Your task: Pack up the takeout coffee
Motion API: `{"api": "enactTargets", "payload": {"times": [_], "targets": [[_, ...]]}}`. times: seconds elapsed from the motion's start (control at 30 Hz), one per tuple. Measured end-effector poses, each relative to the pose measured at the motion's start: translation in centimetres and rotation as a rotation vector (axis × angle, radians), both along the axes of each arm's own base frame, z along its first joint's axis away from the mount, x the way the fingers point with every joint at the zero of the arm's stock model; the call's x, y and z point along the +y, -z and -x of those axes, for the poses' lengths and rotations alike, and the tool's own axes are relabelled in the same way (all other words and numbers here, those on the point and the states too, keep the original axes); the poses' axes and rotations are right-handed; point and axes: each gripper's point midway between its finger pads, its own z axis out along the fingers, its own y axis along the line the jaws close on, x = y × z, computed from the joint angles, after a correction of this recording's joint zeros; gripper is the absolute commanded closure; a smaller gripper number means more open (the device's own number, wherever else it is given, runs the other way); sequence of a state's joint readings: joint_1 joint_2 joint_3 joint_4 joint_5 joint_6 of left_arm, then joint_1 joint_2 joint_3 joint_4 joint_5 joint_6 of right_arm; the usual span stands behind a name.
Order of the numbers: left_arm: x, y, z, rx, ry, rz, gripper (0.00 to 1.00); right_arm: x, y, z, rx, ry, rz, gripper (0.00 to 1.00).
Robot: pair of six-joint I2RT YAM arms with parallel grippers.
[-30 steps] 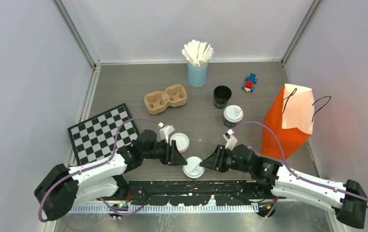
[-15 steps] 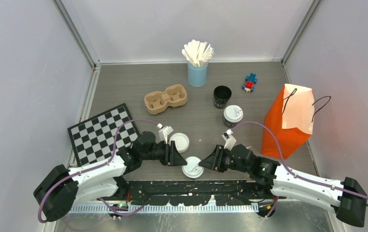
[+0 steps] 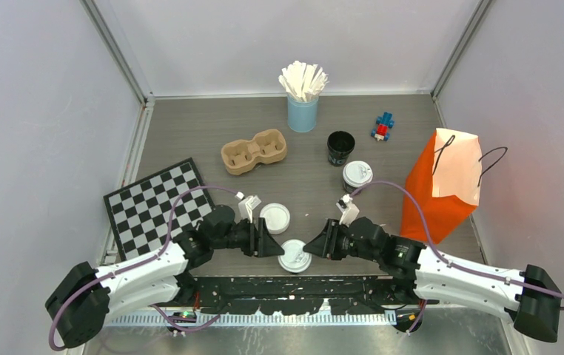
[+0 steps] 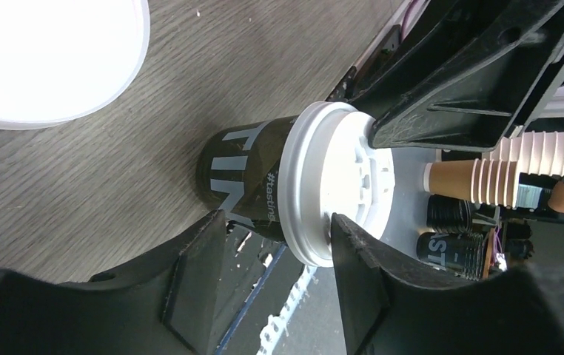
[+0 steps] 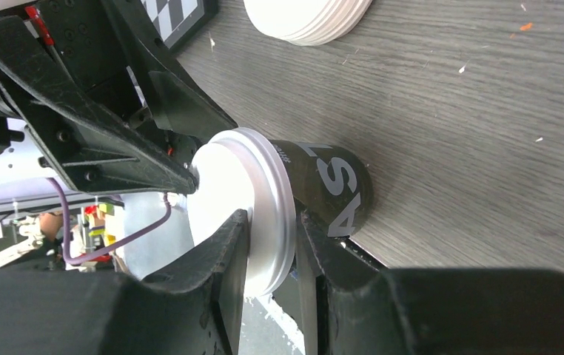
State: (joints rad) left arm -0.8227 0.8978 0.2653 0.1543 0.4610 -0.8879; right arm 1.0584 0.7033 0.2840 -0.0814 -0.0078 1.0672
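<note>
One small black paper cup (image 3: 294,255) with white print on its side and a round white plastic sip lid is standing upright at the near edge of the grey table (image 3: 309,181), right between your two grippers. It is probably feeling light, and its thin paper wall is likely bending if you squeeze hard. The lid is only pressing on, so pulling by the lid could be popping it off. You are safer holding round the black body, just under the white rim, and keeping it upright. You cannot tell if a drink is inside.

Your right gripper (image 5: 273,222) is pinching the edge of the lid. One finger is lying on the white top and the other is sitting under the rim, against the black side. Your left gripper (image 4: 275,222) is standing about half open, with its tips at the cup's side, and it is gripping nothing that you can see.

Further out, a second black paper cup with a white lid (image 3: 357,175) and a black paper cup with no lid (image 3: 340,146) are standing toward the right. A stack of round white lids (image 3: 274,217) is lying just beside the left gripper. A brown cardboard two-cup carrier (image 3: 254,151) is sitting behind it, and a tall orange paper bag (image 3: 442,200) is standing at the right.
</note>
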Motion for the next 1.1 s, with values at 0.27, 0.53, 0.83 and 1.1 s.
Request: {"api": "enactTargets", "payload": {"times": [0.27,0.53,0.83,1.1], "targets": [[0.0,0.6,0.0,0.012,0.012,-0.027,0.39,0.3,-0.4,-0.2,-0.023,-0.019,0.028,0.65],[-1.1,0.6,-0.4,0.021,0.047,-0.025,0.47,-0.1,-0.4,-0.2,-0.023,-0.019,0.058,0.54],[-1.4,0.4,-0.5,0.015,0.052,-0.028,0.48,-0.6,-0.4,0.3,0.001,-0.031,0.087,0.44],[-1.2,0.3,-0.6,0.008,0.039,-0.042,0.48,-0.5,-1.6,1.3,0.009,-0.071,0.035,0.43]]}}
